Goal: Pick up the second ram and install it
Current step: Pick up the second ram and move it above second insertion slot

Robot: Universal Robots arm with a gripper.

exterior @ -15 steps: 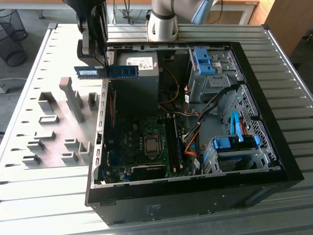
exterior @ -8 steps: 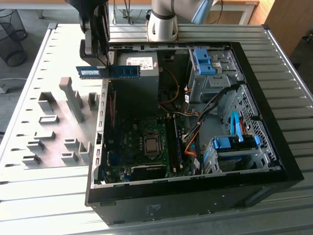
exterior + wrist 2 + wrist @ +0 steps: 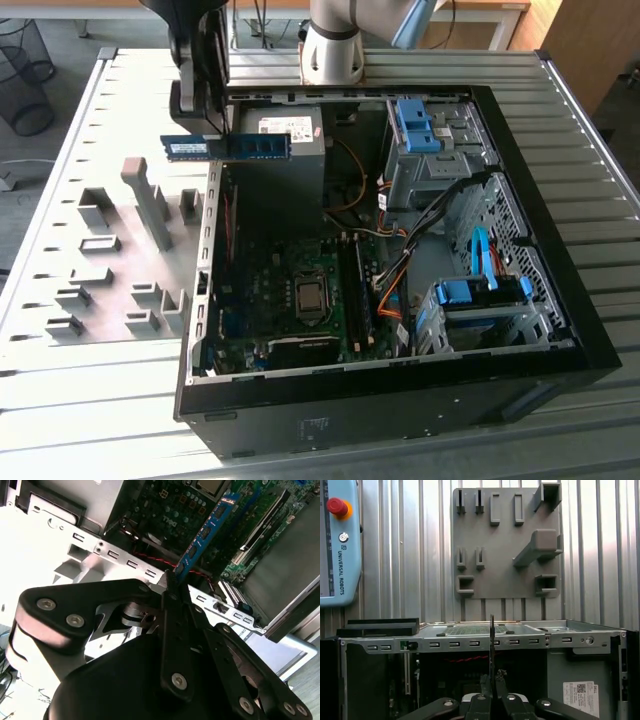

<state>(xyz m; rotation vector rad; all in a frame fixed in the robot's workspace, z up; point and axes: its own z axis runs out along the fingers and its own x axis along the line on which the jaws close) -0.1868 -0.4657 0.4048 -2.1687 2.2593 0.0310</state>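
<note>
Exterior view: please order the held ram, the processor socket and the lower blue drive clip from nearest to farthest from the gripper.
1. second ram, held in the gripper.
2. processor socket, mid motherboard.
3. lower blue drive clip, exterior view's right.

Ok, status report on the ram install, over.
Gripper shut on the second ram. Held above the computer case edge, not yet seated. Orange cables beside the memory slots.
</note>
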